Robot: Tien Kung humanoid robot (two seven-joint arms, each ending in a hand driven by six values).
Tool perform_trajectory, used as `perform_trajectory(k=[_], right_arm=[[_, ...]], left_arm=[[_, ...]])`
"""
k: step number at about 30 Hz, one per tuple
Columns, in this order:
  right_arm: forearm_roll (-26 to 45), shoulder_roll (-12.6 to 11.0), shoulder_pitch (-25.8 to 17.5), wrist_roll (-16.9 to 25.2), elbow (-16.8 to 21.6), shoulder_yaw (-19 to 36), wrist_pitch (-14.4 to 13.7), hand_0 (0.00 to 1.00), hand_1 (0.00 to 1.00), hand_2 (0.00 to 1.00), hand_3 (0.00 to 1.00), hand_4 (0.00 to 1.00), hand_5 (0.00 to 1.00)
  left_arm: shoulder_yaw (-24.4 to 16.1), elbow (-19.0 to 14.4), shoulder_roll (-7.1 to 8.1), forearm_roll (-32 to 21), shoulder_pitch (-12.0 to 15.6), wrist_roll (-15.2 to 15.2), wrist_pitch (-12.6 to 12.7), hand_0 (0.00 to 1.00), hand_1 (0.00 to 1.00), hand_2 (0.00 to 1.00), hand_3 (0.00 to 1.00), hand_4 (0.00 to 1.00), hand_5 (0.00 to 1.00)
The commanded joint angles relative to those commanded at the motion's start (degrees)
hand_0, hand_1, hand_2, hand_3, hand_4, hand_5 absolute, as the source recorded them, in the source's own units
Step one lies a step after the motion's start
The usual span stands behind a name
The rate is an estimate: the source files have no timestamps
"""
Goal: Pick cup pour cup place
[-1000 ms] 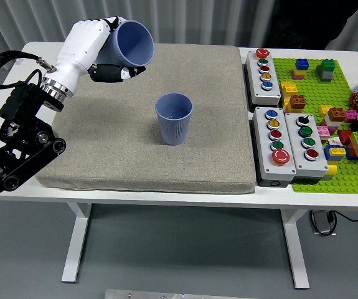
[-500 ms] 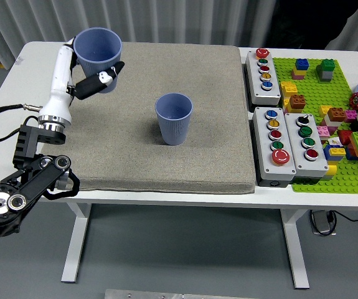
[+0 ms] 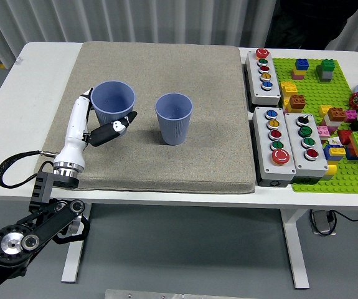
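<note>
Head view shows the left hand closed around an upright blue cup, low over the grey mat left of the second cup, probably for placing.

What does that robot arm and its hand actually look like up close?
The left hand has a slim white shell with black fingers patched with white. A silver ring forms the wrist, joined to a black skeletal arm with round silver joints and a looping black cable.
</note>
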Motion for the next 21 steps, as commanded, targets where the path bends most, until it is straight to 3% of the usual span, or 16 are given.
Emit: perform_trajectory(k=[7,18,21], right_arm=[[0.55,0.06,0.29,0.09,-0.02,-0.31,-0.07,0.685,0.634,0.586,0.565,0.002,0.110],[0.89,0.12,0.64,0.09,-0.04,-0.54,-0.06,0.685,0.633,0.586,0.565,0.002,0.108],[0.84,0.11,0.78,0.05,-0.04,-0.51,-0.06,0.685,0.634,0.586,0.565,0.002,0.108]], left_arm=[[1.08,1.30,-1.23,-1.16,0.34,-1.40,0.00,0.510,0.511,0.529,0.535,0.764,0.246],[3.94,3.48,-4.44,-13.35,0.38,-7.52,0.00,0.539,0.538,0.542,0.537,0.772,0.244],[4.35,3.62,-4.75,-14.11,0.31,-7.99,0.00,0.544,0.544,0.548,0.536,0.781,0.256]])
